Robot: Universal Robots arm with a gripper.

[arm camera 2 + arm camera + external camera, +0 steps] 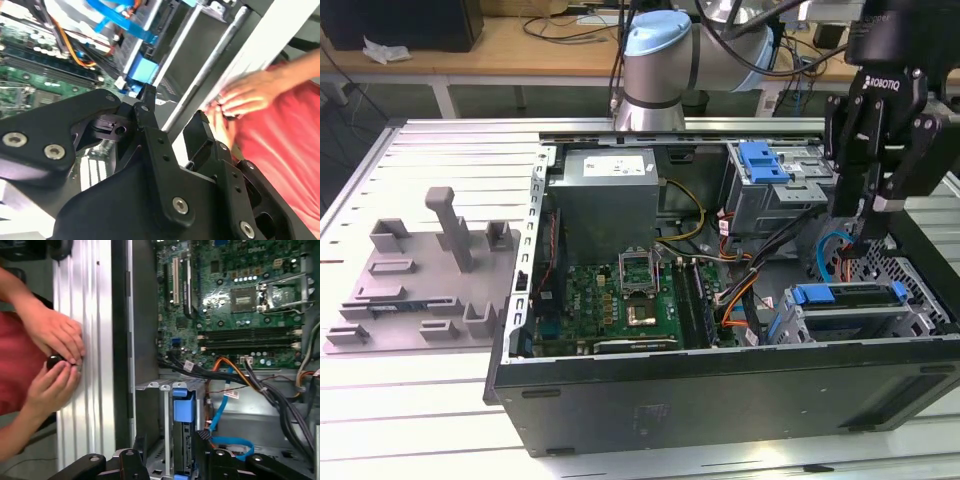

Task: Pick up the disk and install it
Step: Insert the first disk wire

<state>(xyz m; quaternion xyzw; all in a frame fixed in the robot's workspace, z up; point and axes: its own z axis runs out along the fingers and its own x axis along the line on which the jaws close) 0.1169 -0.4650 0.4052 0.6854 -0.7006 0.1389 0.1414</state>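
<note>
The pincer [865, 240] is held wide and empty above the disk [848, 293], which is seated in the drive cage [880, 322] at the exterior view's four o'clock.

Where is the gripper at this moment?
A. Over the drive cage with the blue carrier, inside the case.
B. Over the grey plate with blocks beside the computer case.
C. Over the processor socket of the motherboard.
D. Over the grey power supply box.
A: in the exterior view the gripper hangs open over the drive cage with the blue carrier, at the case's end on the exterior view's right.
</note>
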